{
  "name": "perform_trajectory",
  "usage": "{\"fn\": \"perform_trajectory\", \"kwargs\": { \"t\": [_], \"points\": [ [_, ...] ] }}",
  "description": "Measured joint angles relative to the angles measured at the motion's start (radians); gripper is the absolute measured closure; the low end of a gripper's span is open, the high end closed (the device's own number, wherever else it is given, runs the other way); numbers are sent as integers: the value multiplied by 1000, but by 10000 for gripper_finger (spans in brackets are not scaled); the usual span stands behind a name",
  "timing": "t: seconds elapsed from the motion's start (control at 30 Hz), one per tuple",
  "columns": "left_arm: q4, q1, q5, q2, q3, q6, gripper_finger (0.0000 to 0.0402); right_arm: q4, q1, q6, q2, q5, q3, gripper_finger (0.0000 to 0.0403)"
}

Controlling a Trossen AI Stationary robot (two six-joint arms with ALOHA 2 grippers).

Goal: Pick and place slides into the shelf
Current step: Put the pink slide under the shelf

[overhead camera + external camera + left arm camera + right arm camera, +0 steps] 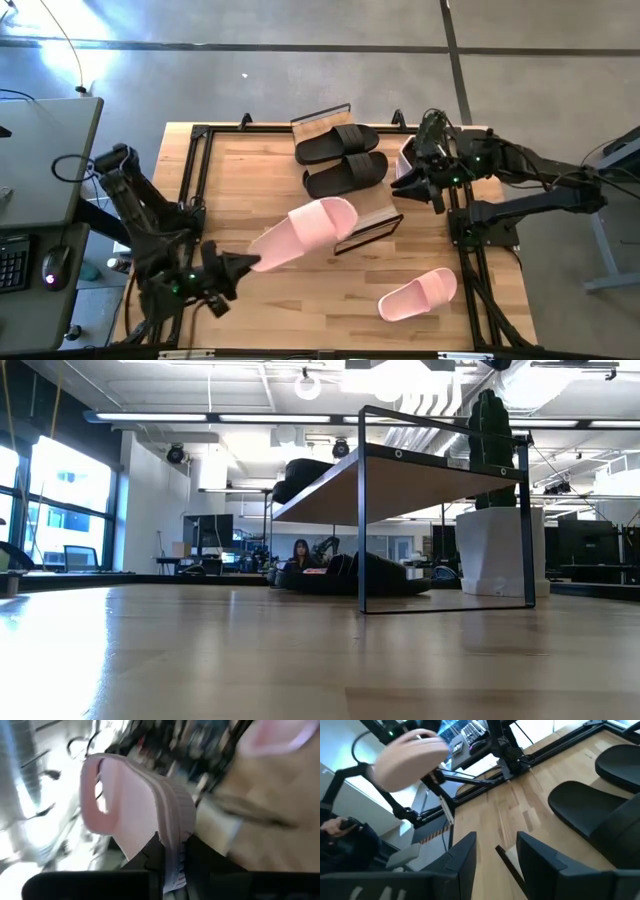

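The left gripper [243,265] is clamped on the heel edge of a pink slide [303,232] and holds it in the air, toe pointing at the shelf [366,226]. In the left wrist view the sole edge sits pinched between the dark fingers [150,857], with most of the shoe hanging out beyond them. The toe is just beside the shelf's near end, seemingly over its edge. Two black slides [340,158] already lie on the shelf's top board. The other pink slide [418,294] lies on the table, on the near side of the shelf and apart from it.

The right gripper [417,183] waits beside the shelf's right end with its jaws spread and nothing between them.

The grip is the weak point: a thin pinch at one end of a long, soft shoe could let it sag or twist and slip out. If the toe comes in low, it may catch the board's edge and push the light shelf. A shoe released too soon may slide off.
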Motion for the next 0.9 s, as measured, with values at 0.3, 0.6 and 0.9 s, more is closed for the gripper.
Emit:
{"fn": "perform_trajectory", "kwargs": {
  "t": [0.3,0.6,0.9],
  "points": [
    [-663,27,437,-39,121,-664,370,0,14,-18,2,18,0,272],
    [-1083,47,548,-33,104,-1068,372,-3,14,-25,2,18,0,272],
    [-1139,102,592,-28,-21,-1073,372,-11,14,-40,2,19,1,272]
  ]
}}
